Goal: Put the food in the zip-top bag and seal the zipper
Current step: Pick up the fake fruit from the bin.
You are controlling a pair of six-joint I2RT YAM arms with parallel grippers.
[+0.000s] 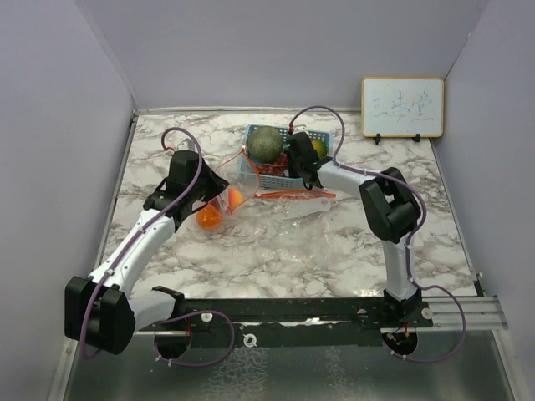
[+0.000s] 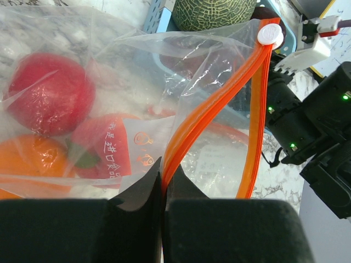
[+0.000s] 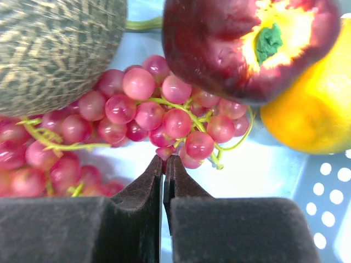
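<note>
My left gripper [image 2: 163, 172] is shut on the orange zipper strip [image 2: 203, 118] of the clear zip-top bag [image 1: 284, 209], whose mouth gapes up to the white slider [image 2: 270, 34]. Inside the bag lie a red apple [image 2: 48, 101], an orange [image 2: 27, 159] and a reddish fruit. My right gripper [image 3: 166, 160] is down in the blue basket [image 3: 323, 186], its tips shut on one grape at the near edge of the red grape bunch [image 3: 148, 112]. Around the bunch sit the netted melon [image 3: 55, 49], a dark red apple [image 3: 241, 44] and a yellow-orange fruit [image 3: 307, 115].
The basket [image 1: 251, 134] stands at the back middle of the marble table, just behind the bag, with the melon [image 1: 265, 144] filling its left side. A small whiteboard [image 1: 402, 107] leans at the back right. Grey walls close in on three sides.
</note>
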